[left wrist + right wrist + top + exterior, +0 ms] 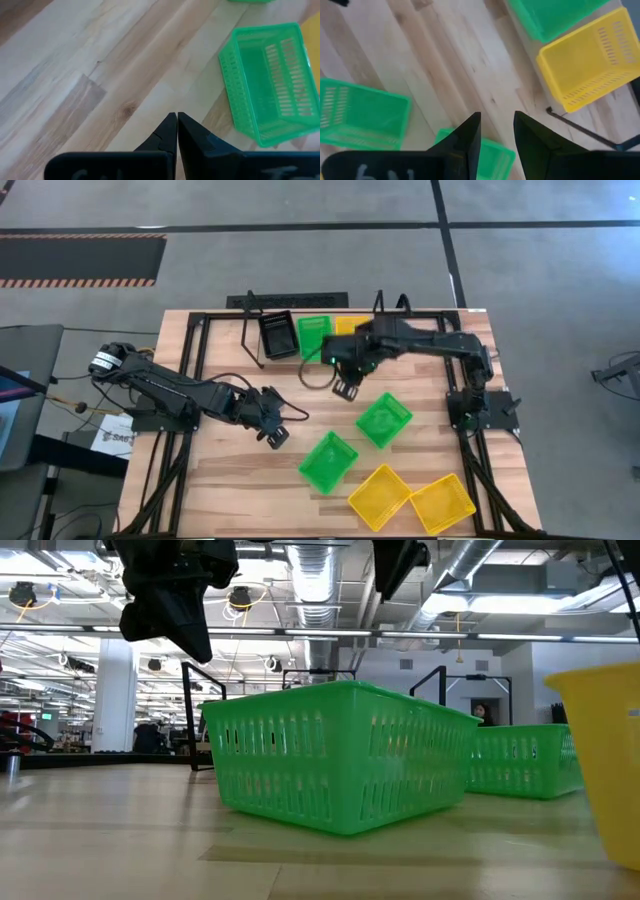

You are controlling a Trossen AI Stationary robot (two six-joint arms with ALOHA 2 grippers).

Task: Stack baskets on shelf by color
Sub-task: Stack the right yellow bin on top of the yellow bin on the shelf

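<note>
The shelf (pixel 252 340) stands at the table's far edge. A black basket (pixel 277 333), a green one (pixel 313 335) and a yellow one (pixel 350 325) sit side by side on it. Two more green baskets (pixel 383 420) (pixel 328 461) and two yellow ones (pixel 380 496) (pixel 441 504) rest bottom-down on the tabletop. My right gripper (pixel 345 388) hangs open and empty above the table, just in front of the shelf. My left gripper (pixel 275 435) is shut and empty, left of the nearer green basket (pixel 270 85).
Bare wooden tabletop lies to the left, around my left gripper (pixel 176 120). The shelf's black wire foot (pixel 580 127) runs beside the yellow basket (pixel 590 60) in the right wrist view. In the low view a green basket (pixel 335 755) fills the middle and a yellow wall (pixel 600 760) the right.
</note>
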